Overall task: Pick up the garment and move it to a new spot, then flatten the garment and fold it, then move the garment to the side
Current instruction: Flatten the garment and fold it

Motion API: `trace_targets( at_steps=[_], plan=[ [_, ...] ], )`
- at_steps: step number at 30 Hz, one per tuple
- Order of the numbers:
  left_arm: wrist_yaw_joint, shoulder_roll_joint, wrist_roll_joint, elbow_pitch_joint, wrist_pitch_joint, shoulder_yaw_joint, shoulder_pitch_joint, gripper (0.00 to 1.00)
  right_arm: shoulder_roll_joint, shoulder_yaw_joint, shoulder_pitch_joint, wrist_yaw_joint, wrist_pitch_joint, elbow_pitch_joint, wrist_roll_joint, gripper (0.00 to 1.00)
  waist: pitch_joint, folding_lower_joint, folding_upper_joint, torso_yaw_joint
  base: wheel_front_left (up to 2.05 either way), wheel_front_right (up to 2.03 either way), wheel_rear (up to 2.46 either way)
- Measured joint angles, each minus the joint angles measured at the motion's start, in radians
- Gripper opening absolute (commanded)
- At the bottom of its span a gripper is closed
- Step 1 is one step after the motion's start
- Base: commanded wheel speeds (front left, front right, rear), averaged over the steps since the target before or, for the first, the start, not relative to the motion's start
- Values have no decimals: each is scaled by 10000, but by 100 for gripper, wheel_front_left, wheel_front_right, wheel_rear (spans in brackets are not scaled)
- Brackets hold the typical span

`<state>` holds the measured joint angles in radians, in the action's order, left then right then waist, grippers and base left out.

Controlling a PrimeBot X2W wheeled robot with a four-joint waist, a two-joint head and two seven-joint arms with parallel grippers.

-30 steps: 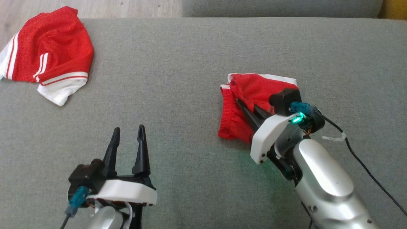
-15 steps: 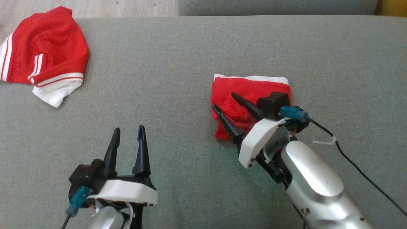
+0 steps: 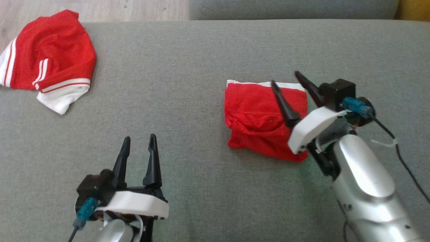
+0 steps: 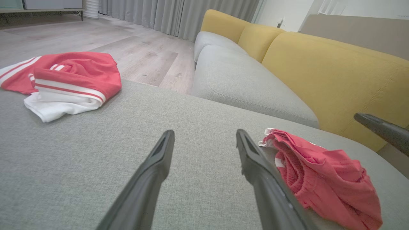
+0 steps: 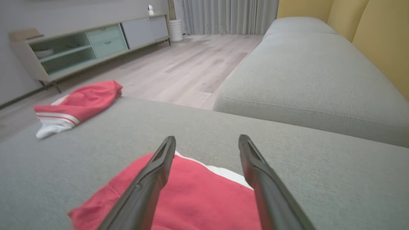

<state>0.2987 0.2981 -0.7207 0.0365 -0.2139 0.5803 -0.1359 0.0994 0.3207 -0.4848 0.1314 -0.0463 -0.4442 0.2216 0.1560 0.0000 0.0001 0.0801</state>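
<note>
The garment point(image 3: 258, 117) is a small red pair of shorts with white trim, lying folded in a rough square on the grey cushion point(image 3: 188, 84). It also appears in the left wrist view point(image 4: 322, 179) and under my right fingers point(image 5: 191, 198). My right gripper point(image 3: 285, 77) point(image 5: 207, 137) hovers open over the garment's far right corner, holding nothing. My left gripper point(image 3: 139, 137) point(image 4: 204, 131) stands open at the lower left, well apart from the garment, with bare cushion between its fingers.
A second red garment with white stripes point(image 3: 47, 74) point(image 4: 64, 80) point(image 5: 76, 105) lies bunched at the cushion's far left corner. Wooden floor point(image 3: 100, 8) lies beyond the far edge. A grey and yellow sofa point(image 4: 335, 70) stands behind, and a low cabinet point(image 5: 80, 44) by the wall.
My right gripper has opened and let go of the garment, then risen and drawn to the right. The released flap has dropped, leaving the garment folded. The left arm has held still.
</note>
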Motion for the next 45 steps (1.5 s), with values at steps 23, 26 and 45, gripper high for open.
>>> trace_targets(
  at_steps=[23, 26, 45],
  plan=[
    [0, -29, -44, 121, -2, 23, -3, 100, 360, 3498, 374, 0, 29, -1327, 1728, 0, -22, 0, 0, 392, 0, 0, 0],
    [2, -29, -44, 119, -2, 40, -2, 100, 341, 3931, 434, 0, 27, -1480, 1837, 0, -40, 0, 0, 377, 0, 0, 0],
    [102, 96, -203, 203, -4, 50, 457, 100, 263, 4010, 222, 0, 1496, -1099, 2184, 56, -849, 0, 0, 59, 0, 0, 0]
  ],
)
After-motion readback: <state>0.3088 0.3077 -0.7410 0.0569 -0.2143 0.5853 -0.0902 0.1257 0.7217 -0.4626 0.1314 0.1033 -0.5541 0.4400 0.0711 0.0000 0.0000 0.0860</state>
